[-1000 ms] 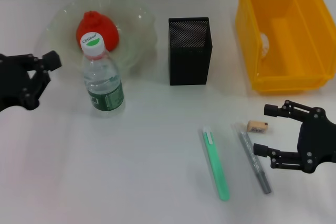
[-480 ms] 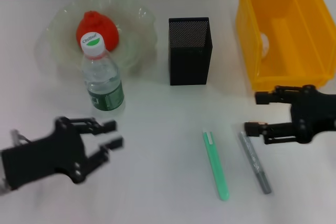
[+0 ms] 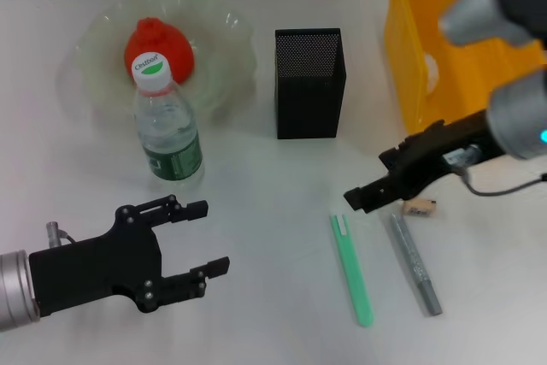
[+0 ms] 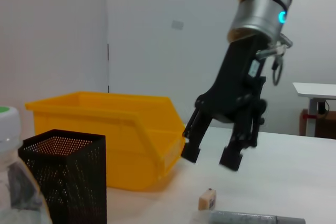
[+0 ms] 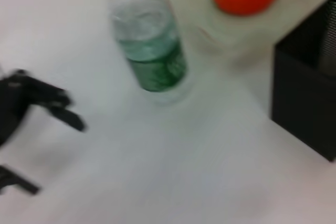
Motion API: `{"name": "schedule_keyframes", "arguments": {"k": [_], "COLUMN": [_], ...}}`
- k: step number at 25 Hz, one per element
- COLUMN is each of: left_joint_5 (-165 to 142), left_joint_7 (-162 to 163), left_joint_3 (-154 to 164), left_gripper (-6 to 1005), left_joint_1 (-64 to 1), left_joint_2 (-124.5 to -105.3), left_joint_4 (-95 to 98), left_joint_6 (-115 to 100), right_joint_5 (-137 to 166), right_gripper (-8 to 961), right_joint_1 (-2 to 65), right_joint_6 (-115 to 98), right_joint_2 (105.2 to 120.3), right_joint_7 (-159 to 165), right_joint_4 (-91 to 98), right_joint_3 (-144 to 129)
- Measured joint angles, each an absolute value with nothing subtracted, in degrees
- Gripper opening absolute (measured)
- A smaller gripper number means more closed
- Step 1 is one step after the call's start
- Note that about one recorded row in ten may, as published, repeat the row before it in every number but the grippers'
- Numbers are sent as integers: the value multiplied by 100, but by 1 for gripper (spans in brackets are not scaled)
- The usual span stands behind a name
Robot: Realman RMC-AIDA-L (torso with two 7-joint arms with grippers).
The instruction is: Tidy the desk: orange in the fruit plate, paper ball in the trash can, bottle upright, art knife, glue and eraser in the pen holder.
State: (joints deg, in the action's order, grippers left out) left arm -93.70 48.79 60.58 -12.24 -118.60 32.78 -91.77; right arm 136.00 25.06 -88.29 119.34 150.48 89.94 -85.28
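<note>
Tan and very small, the eraser (image 3: 419, 207) is lying on the white desk (image 3: 256, 203) at the right, just near of the yellow trash can (image 3: 406, 57) and beside the far end of the grey art knife (image 3: 414, 264), so spread fingers coming down here are risking a nudge to the knife or flicking the block away instead of gripping it. The right gripper (image 3: 369, 191) is hanging tilted just left of the eraser, fingers parted and holding nothing; the left wrist view is showing it above the desk, not touching. The left gripper (image 3: 203, 237) is waiting low at the near left, fingers wide and empty. The green glue (image 3: 352, 267) is lying left of the knife, the black pen holder (image 3: 308, 83) standing farther back
</note>
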Motion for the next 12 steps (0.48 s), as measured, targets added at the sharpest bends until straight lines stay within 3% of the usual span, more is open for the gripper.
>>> {"name": "schedule_keyframes", "arguments": {"k": [7,12], "left_joint_5": [-9376,-9379], "left_joint_7": [4827,4812], "left_joint_3": [6056,6059], "left_gripper": [798,819], "left_joint_1": [-1223,-1236], "left_joint_2": [-11857,-11856], "left_joint_4": [3273,3269], "left_joint_6": [-9172,-9159], "right_joint_5": [14259,14353], "right_gripper": [841,841], "right_joint_1": [3068,3352], "right_joint_6": [-8594,-8361], "right_joint_2": [11948,11959], "right_joint_7": [16082,16311], "right_joint_4": [8728,8316], "right_joint_3": [-9476,-10044]}}
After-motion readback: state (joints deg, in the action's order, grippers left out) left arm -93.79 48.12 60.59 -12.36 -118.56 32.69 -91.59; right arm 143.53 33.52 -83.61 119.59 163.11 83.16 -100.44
